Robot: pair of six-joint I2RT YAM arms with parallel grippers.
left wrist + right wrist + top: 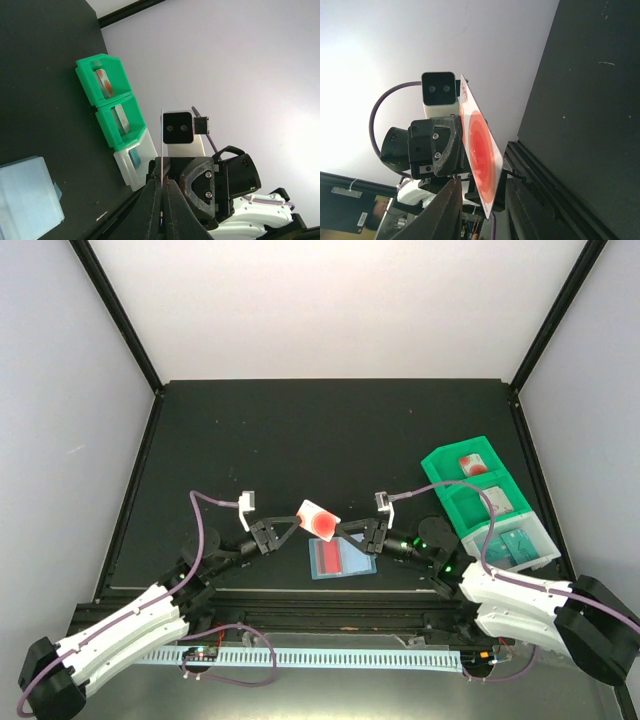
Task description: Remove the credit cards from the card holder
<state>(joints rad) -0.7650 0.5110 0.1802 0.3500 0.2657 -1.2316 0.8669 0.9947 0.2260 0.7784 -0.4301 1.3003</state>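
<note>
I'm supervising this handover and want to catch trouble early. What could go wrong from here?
1. The white card with the red blotch hangs in the air, pinched at one edge by the left tool alone; the right tool has its fingers apart around the other end. If the left releases first, the card probably drops near the card holder.
2. The tools are very close; a small misjudged move could knock them together.

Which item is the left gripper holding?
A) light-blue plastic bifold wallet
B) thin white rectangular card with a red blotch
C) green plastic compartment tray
B: the left gripper is shut on the thin white card with a red blotch, seen edge-on in its wrist view.
</note>
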